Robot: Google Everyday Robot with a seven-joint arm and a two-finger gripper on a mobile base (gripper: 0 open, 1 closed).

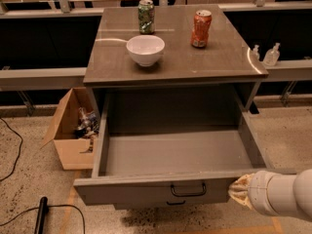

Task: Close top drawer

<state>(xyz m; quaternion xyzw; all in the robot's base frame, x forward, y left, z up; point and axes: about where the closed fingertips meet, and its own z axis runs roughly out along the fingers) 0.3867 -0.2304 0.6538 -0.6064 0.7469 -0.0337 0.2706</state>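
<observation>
The top drawer [170,157] is a long grey tray pulled far out of the grey cabinet, and it holds nothing. Its flat front panel [126,190] carries a small black bail handle [188,190]. A second black handle [175,203] peeks out just below it. My gripper [242,190] sits at the right end of the front panel, against its right corner, on a white arm that enters from the lower right. Its tip is wrapped in a tan covering.
On the cabinet top [219,57] stand a white bowl [145,49], a green can [146,16] and an orange can [201,28]. An open cardboard box [73,130] with clutter sits on the floor to the left. A black cable [41,213] lies at the lower left.
</observation>
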